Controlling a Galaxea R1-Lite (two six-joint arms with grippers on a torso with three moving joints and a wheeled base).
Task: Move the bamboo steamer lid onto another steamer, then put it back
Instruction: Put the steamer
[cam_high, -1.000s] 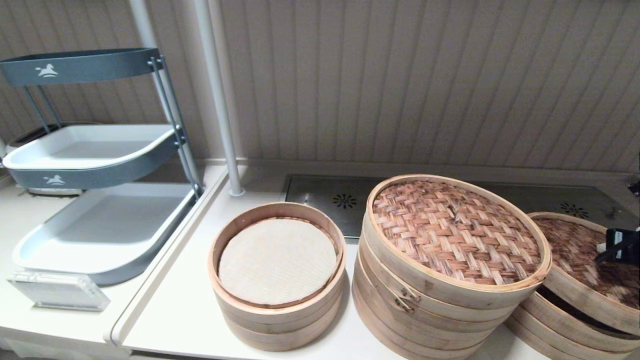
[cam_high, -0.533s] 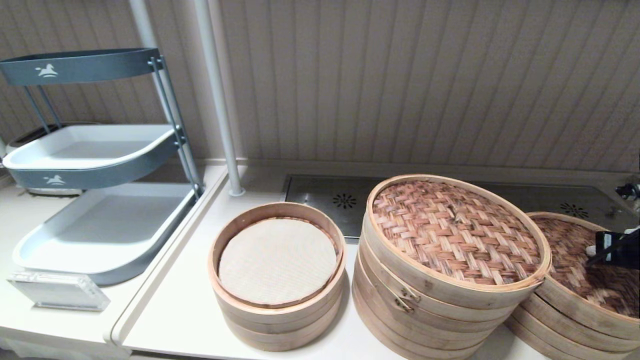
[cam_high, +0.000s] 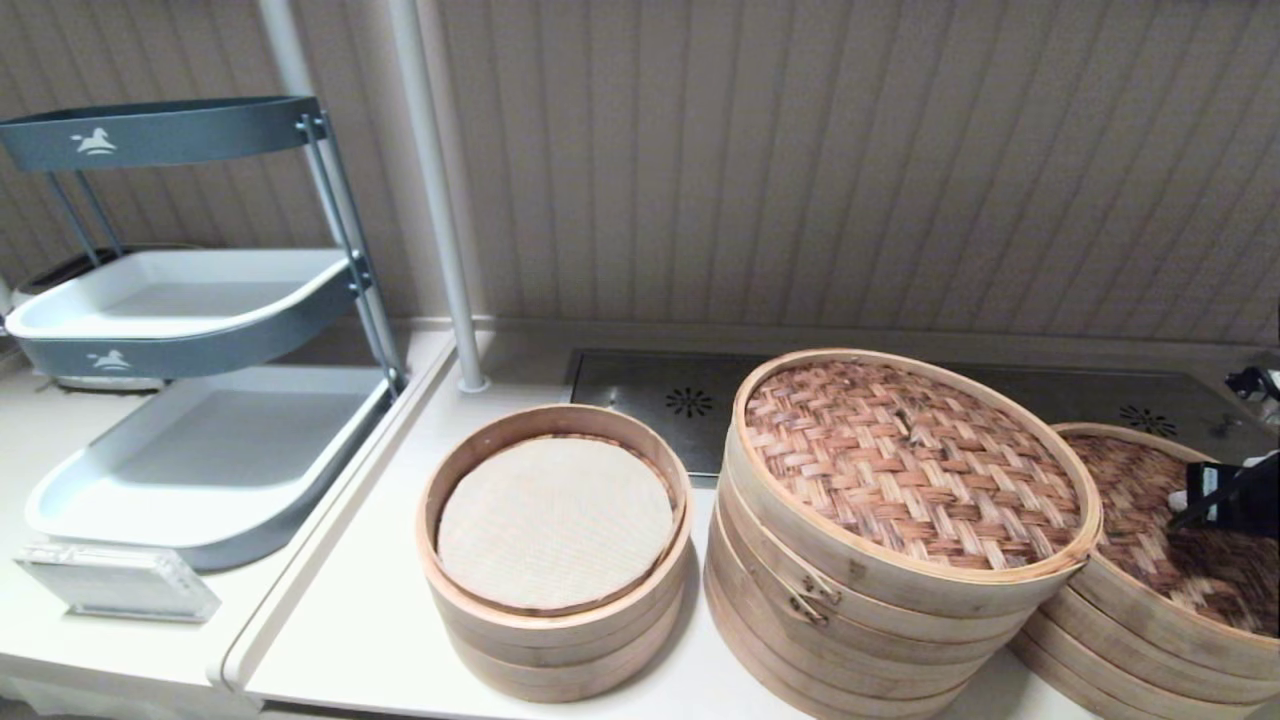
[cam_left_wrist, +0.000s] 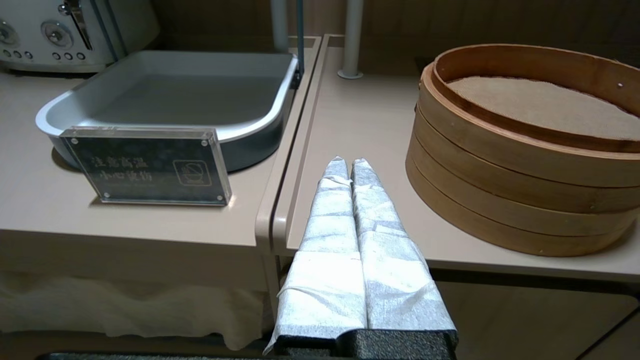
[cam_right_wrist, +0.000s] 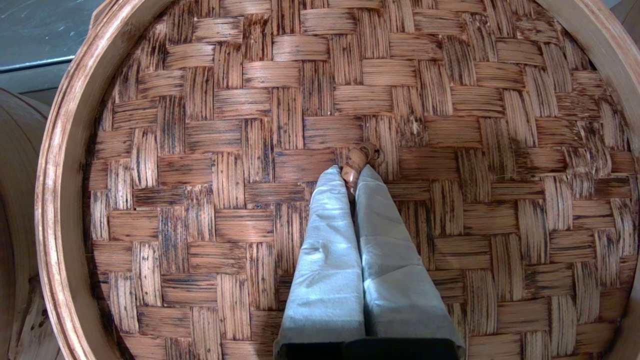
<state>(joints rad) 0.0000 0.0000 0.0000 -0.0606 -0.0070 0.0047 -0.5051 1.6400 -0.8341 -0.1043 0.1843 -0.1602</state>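
The bamboo steamer lid (cam_high: 1130, 490) (cam_right_wrist: 210, 150), dark mottled-brown weave, lies on the lower wide steamer (cam_high: 1100, 640) at the far right. My right gripper (cam_high: 1186, 499) (cam_right_wrist: 350, 173) is over the lid's middle, shut on its small centre loop (cam_right_wrist: 358, 159). Another steamer (cam_high: 900, 460), the tallest stack with a paler woven top and a dark clasp (cam_high: 808, 598), stands just left of it, touching. My left gripper (cam_left_wrist: 345, 163) hangs shut and empty in front of the table's edge, out of the head view.
A smaller steamer with a white cloth liner (cam_high: 555, 520) (cam_left_wrist: 530, 100) sits left of the tall stack. Further left are a grey tiered tray rack (cam_high: 200, 440), an acrylic sign (cam_high: 115, 580) and a white pole (cam_high: 435, 200). A metal drain panel (cam_high: 650, 395) lies behind.
The lid was tilted up with a dark gap under its front rim; it has come down and now lies on the lower steamer. My right gripper sank slightly with it.
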